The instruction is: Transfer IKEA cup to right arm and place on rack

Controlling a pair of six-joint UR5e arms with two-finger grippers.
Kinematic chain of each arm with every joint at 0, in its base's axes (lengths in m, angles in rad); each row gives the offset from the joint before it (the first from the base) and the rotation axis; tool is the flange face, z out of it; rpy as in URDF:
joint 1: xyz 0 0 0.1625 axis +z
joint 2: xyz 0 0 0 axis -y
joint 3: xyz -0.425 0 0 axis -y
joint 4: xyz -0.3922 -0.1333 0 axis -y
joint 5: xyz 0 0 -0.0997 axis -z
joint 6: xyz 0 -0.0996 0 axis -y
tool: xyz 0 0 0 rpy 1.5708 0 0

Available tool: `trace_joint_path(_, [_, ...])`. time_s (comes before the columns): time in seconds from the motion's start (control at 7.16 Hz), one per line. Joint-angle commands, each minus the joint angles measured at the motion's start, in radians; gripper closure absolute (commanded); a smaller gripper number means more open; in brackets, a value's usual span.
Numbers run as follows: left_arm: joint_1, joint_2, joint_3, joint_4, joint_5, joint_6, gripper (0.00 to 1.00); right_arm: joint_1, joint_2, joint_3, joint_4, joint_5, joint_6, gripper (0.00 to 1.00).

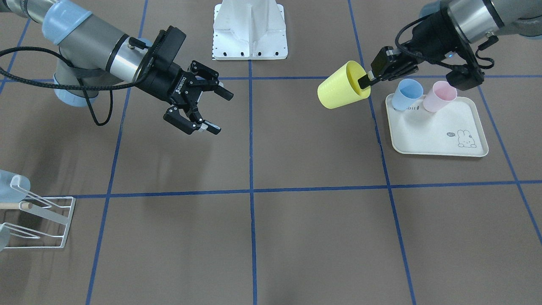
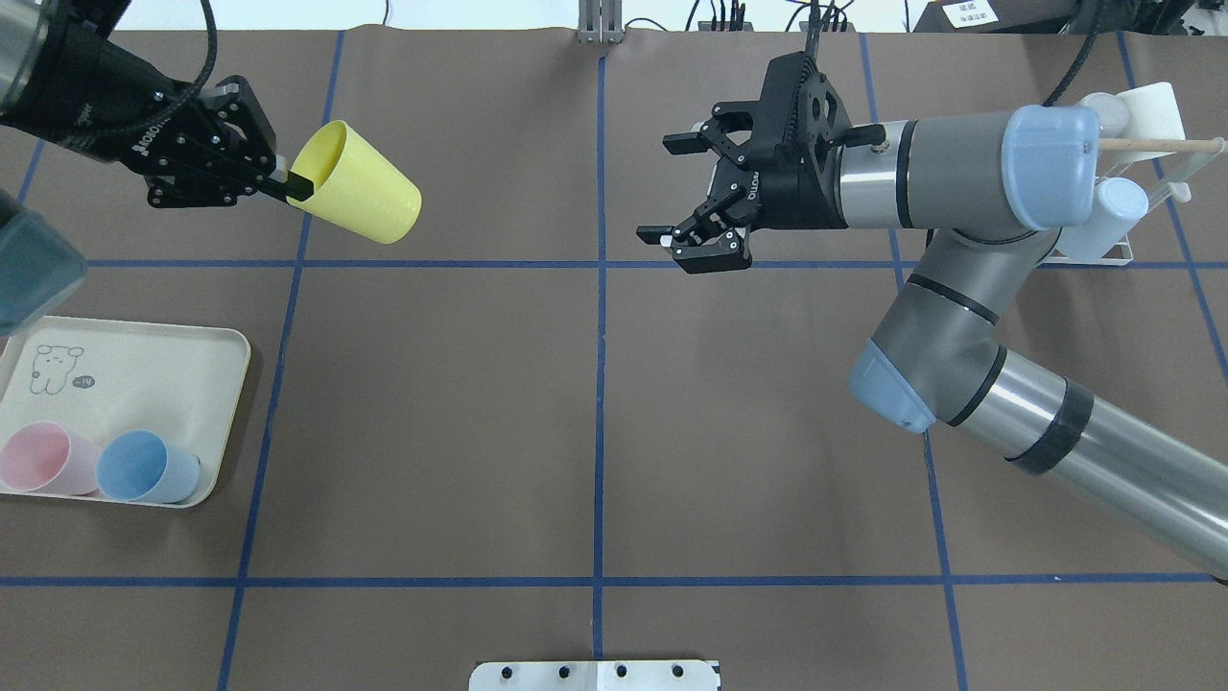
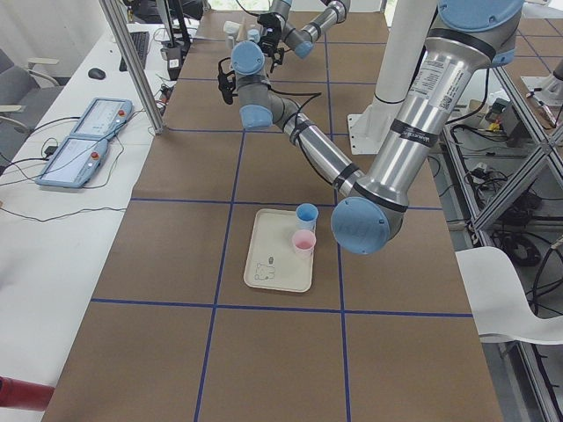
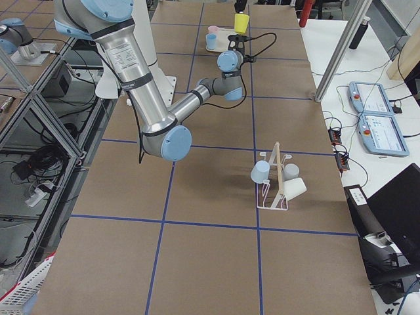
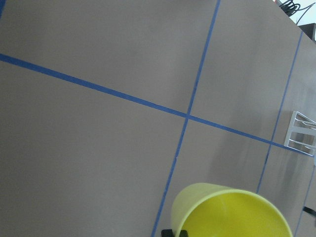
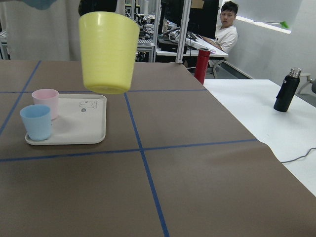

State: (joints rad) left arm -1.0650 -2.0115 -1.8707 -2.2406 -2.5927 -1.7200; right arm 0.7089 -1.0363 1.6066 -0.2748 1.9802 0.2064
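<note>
My left gripper [image 2: 288,184] is shut on the rim of a yellow cup [image 2: 360,197] and holds it in the air, its base pointing toward the table's middle; the cup also shows in the front view [image 1: 341,87], the left wrist view [image 5: 229,210] and the right wrist view [image 6: 108,52]. My right gripper [image 2: 676,192] is open and empty, facing the cup across a wide gap; it also shows in the front view [image 1: 218,112]. The white wire rack [image 1: 42,216] with a wooden dowel stands at the table's right end behind the right arm and carries pale cups [image 4: 275,178].
A cream rabbit-print tray [image 2: 144,374] lies on the left side with a pink cup [image 2: 43,459] and a blue cup [image 2: 144,467] on it. The white robot base plate [image 1: 250,29] stands at the table's near edge. A person sits beyond the table in the right wrist view.
</note>
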Motion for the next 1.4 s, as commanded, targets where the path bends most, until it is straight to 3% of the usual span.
trace_joint_path(0.0, [0.019,-0.044,0.002,-0.007,0.000,-0.038,1.00,-0.064,0.022,-0.002,0.040,-0.052,-0.002,0.01])
trace_joint_path(0.28, [0.074,-0.069,0.008,-0.007,0.014,-0.040,1.00,-0.110,0.047,0.001,0.040,-0.122,-0.004,0.01])
trace_joint_path(0.98, [0.126,-0.098,0.008,-0.007,0.029,-0.040,1.00,-0.124,0.090,0.006,0.039,-0.152,-0.004,0.03])
trace_joint_path(1.26, [0.126,-0.102,0.010,-0.007,0.029,-0.040,1.00,-0.129,0.090,0.004,0.037,-0.150,-0.005,0.18])
